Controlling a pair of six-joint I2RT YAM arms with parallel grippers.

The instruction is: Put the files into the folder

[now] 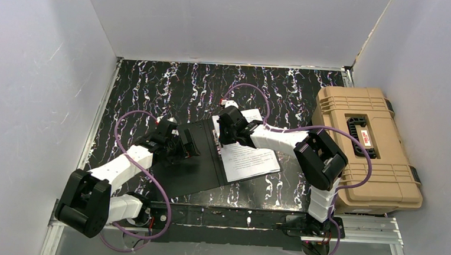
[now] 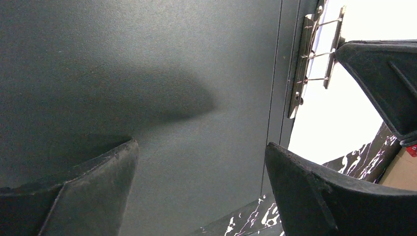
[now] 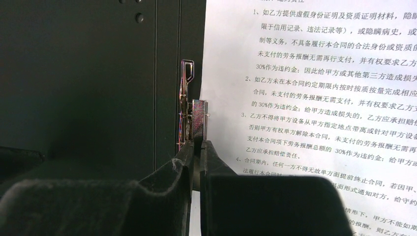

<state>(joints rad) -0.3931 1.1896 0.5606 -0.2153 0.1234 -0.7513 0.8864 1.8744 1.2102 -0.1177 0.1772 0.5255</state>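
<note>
The folder [image 1: 194, 164] lies open on the table, black inside up. The files [image 1: 251, 155], white sheets with black text, lie on its right half. My left gripper [image 1: 188, 144] is open, fingers wide apart, just over the folder's left flap [image 2: 172, 98]. My right gripper [image 1: 224, 130] is at the spine, shut on the lever of the metal clip [image 3: 194, 115]. In the right wrist view its tips [image 3: 199, 145] pinch the clip between the black flap [image 3: 88, 88] and the files [image 3: 319, 88]. The left wrist view shows the clip [image 2: 307, 59], the files [image 2: 344, 123] and a right finger [image 2: 383, 69].
A bulky tan plastic case [image 1: 364, 145] with a black handle stands at the right, close to the right arm. White walls close in the table on the left, back and right. The black marbled tabletop [image 1: 172, 83] shows behind the folder.
</note>
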